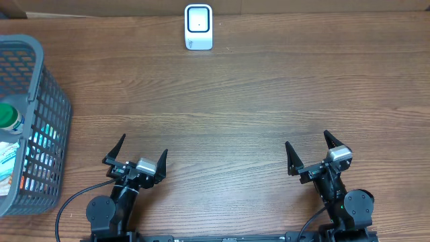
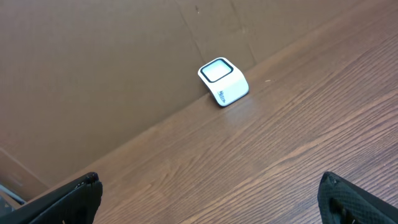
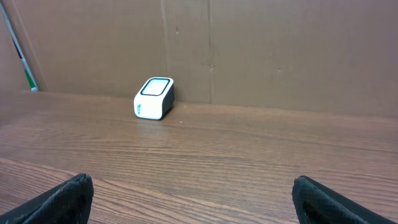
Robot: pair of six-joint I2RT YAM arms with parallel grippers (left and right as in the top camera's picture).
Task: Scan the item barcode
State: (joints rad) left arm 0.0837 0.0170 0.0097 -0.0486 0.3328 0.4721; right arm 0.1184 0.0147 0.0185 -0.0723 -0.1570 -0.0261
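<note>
A white barcode scanner (image 1: 199, 27) with a pale, dark-framed window stands at the far edge of the table, against the brown wall; it shows too as the scanner (image 2: 223, 81) in the left wrist view and the scanner (image 3: 154, 98) in the right wrist view. Items lie in a grey mesh basket (image 1: 48, 128) at the left, among them a green-capped bottle (image 1: 9, 117) and packets (image 1: 8, 161); no barcode can be made out. My left gripper (image 1: 142, 149) rests open near the front edge, nothing between its fingers. My right gripper (image 1: 308, 144) is open and empty as well.
The wooden table (image 1: 235, 107) stretches bare between the grippers and the scanner. A brown cardboard wall (image 3: 249, 43) backs the table. The basket stands left of the left arm, reaching past the table's left edge of view.
</note>
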